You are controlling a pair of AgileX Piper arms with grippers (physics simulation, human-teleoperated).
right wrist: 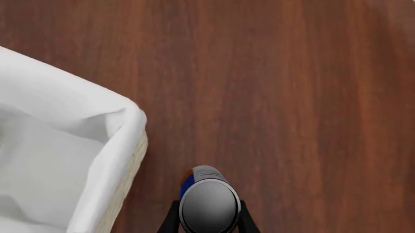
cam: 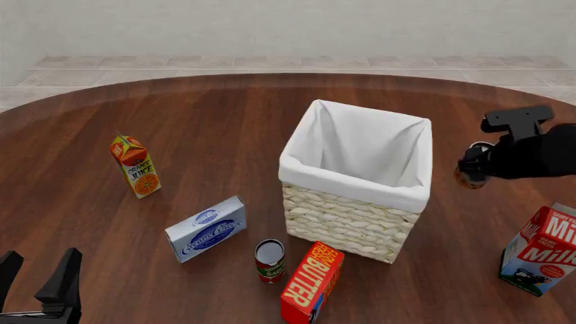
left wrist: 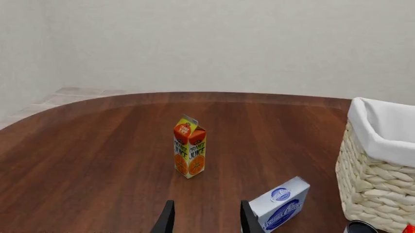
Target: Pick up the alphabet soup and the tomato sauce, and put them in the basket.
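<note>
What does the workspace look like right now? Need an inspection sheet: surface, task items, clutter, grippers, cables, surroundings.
Surface: dark wooden table, rounded far edge.
Job's things: basket upright mid-table, white liner, nothing seen inside. Tomato sauce upright on the table in front of the basket. Alphabet soup between the right gripper's fingers, beside the basket's right side, outside it.
Clutter: orange juice carton upright at left; cream cheese box; butter box beside the tomato sauce; milk carton at right.
Grippers: right gripper shut on the alphabet soup; left gripper open, holding nothing, near the table's near left edge.
Cables: nothing seen.
Surroundings: pale wall, tiled floor beyond the table.
</note>
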